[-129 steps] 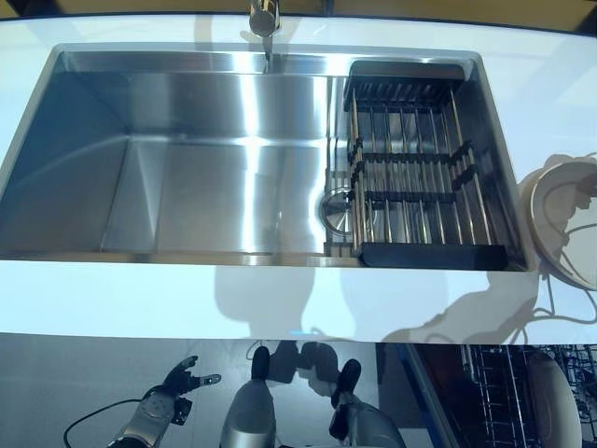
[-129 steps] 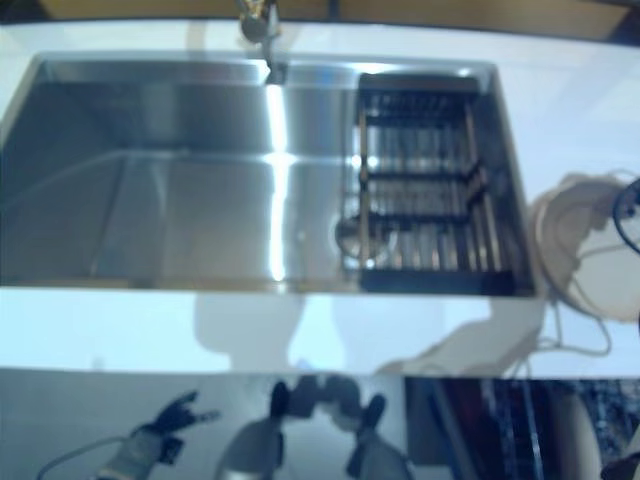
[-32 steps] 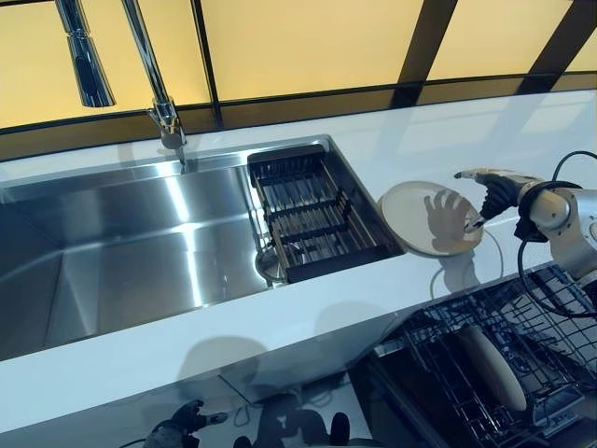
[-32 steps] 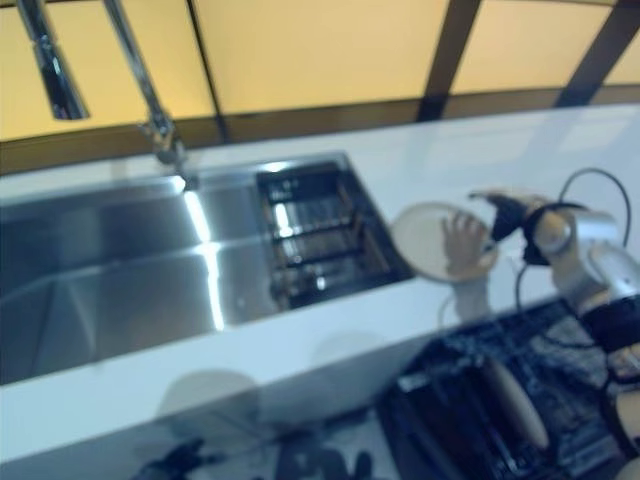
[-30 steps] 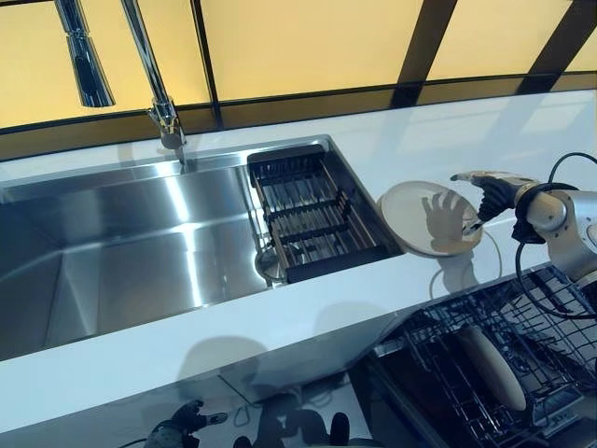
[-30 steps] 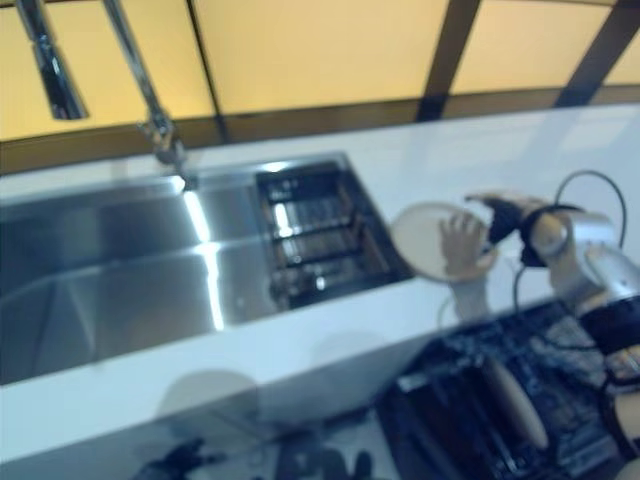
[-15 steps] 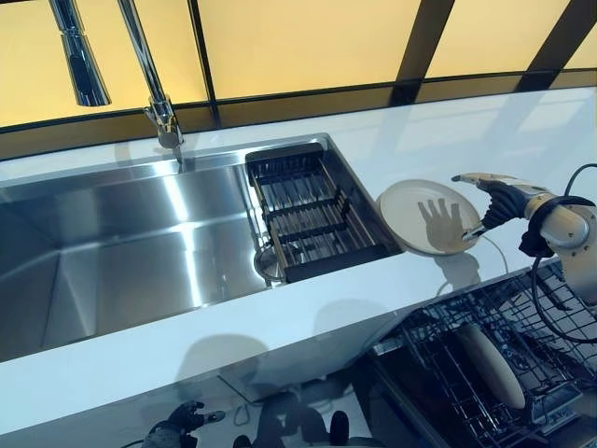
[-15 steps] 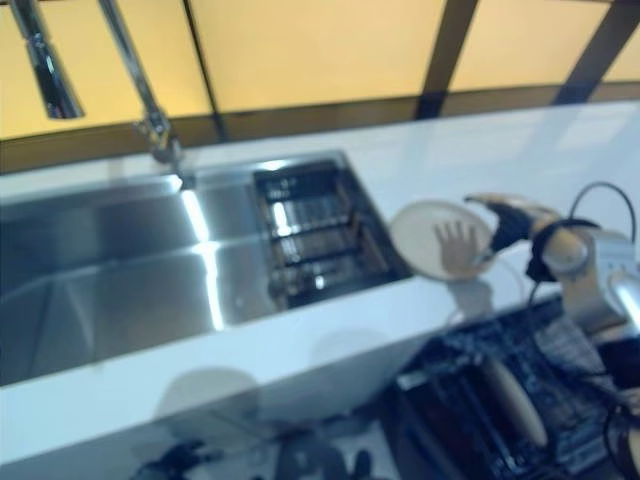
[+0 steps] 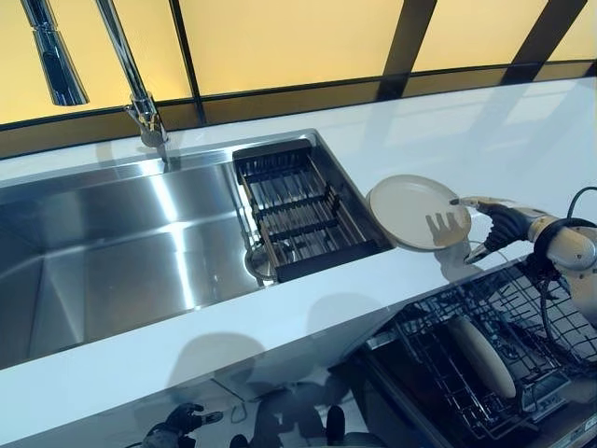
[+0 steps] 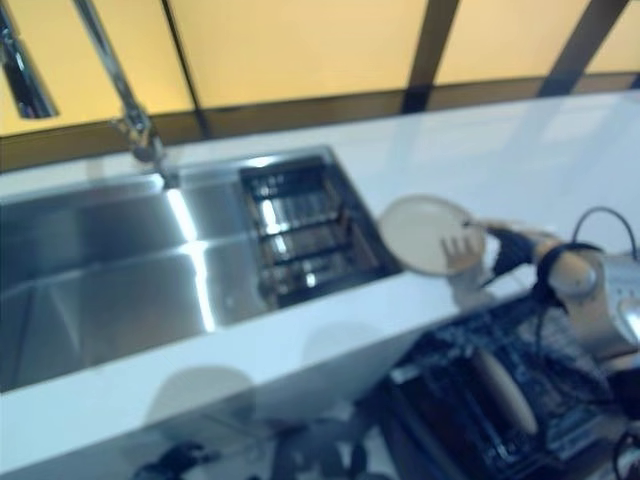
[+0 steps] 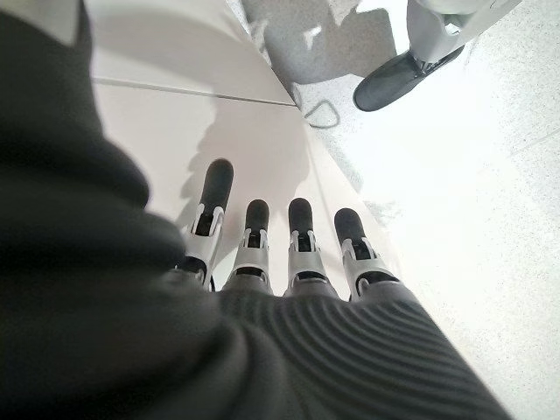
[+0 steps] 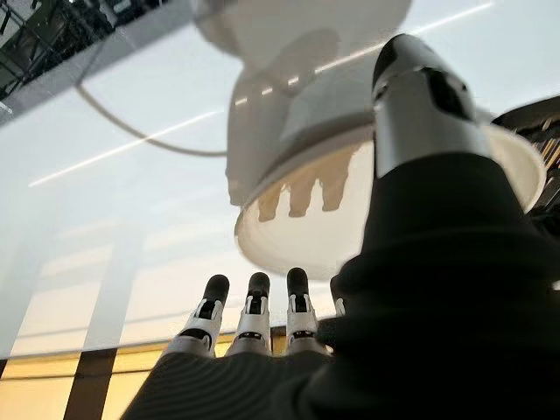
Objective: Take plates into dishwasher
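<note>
A round beige plate (image 9: 416, 212) lies flat on the white counter (image 9: 280, 317), just right of the sink. My right hand (image 9: 506, 224) hovers at the plate's right rim, open, with fingers straight and holding nothing. In the right wrist view the plate (image 12: 297, 219) shows just past the straight fingers (image 12: 254, 315), with the hand's shadow on it. Below the counter's edge at the right the dishwasher rack (image 9: 438, 369) stands pulled out, with another beige plate (image 9: 482, 357) on edge in it. My left hand (image 9: 182, 425) hangs low by the floor, open and empty.
A steel sink (image 9: 93, 271) fills the left of the counter, with a tall faucet (image 9: 131, 84) behind it. A black drying rack (image 9: 298, 210) sits in the sink's right end, close to the plate. Dark window frames run along the back.
The camera has turned from straight above the sink toward the right. In the last second my right hand has moved a little beside the plate's right rim. The plate has not moved.
</note>
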You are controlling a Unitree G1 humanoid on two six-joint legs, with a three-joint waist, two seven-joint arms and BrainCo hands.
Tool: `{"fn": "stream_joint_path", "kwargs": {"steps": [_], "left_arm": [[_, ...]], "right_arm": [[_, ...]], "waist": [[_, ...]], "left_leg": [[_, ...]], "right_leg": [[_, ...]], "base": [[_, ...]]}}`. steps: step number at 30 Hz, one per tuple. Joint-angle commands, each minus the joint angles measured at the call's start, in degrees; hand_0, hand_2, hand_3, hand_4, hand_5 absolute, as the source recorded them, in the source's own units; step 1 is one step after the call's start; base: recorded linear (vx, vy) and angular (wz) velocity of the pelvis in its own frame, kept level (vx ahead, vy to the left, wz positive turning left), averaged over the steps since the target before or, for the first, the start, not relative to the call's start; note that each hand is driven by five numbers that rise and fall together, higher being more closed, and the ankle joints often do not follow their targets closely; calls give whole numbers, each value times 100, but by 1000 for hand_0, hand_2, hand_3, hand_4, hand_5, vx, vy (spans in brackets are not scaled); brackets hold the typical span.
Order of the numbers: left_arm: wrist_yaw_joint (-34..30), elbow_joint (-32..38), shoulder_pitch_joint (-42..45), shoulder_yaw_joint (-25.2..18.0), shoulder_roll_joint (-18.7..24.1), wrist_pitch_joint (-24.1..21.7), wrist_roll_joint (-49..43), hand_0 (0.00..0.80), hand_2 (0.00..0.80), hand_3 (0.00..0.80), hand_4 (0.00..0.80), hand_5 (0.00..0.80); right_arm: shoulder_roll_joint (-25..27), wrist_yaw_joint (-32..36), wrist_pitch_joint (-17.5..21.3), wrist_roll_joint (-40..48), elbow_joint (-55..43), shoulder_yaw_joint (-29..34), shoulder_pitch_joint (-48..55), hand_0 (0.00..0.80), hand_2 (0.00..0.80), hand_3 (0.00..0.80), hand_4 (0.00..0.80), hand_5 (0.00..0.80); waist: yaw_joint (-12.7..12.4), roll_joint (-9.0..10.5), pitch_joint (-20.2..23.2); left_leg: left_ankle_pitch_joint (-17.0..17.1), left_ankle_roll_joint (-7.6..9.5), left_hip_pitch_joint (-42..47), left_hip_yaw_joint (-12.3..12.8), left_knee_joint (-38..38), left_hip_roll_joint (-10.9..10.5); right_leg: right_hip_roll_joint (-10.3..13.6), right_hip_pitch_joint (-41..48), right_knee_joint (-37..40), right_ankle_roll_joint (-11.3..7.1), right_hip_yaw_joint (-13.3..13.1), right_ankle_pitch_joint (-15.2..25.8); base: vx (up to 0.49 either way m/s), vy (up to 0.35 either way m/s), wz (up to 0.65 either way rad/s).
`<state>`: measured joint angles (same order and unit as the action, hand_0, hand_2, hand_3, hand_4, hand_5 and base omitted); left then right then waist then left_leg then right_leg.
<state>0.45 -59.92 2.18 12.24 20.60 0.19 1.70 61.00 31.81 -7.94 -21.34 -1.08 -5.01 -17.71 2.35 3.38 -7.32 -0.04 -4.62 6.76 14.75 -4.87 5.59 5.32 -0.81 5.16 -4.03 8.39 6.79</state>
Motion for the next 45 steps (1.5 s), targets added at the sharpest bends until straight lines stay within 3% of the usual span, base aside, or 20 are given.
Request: {"fn": "stream_joint_path", "kwargs": {"steps": [1,21,28,45], "left_arm": [[105,-351,-254,-54,70,-203,-183,0,0,0,0,0],[28,-305,-294,38,61,-191,-275,0,0,0,0,0],[19,-193,-307,68,78,-123,-309,0,0,0,0,0],[1,-129,-263,150,95,-109,-359,0,0,0,0,0]], "right_arm": [[-157,-94,147,-110,-102,-46,-154,0,0,0,0,0],[-446,-118,167,-398,117,-491,-640,0,0,0,0,0],[-385,247,279,-796,192,-715,-811,0,0,0,0,0],[-118,195,240,-836,449,-1050,-1427,0,0,0,0,0]], "waist": [[-28,217,157],[-161,187,82],[-227,197,29],[-358,256,-9]], "left_leg": [[59,114,-68,-29,-13,-91],[68,139,-100,-160,-13,-110],[87,148,-138,-210,-13,-105],[125,148,-175,-299,-13,-105]], "right_leg": [[123,472,-129,-215,345,-321],[112,471,-171,-202,351,-363],[115,445,-190,-198,357,-362],[106,451,-206,-193,388,-369]], "base": [[0,0,0],[0,0,0],[0,0,0],[0,0,0]]}}
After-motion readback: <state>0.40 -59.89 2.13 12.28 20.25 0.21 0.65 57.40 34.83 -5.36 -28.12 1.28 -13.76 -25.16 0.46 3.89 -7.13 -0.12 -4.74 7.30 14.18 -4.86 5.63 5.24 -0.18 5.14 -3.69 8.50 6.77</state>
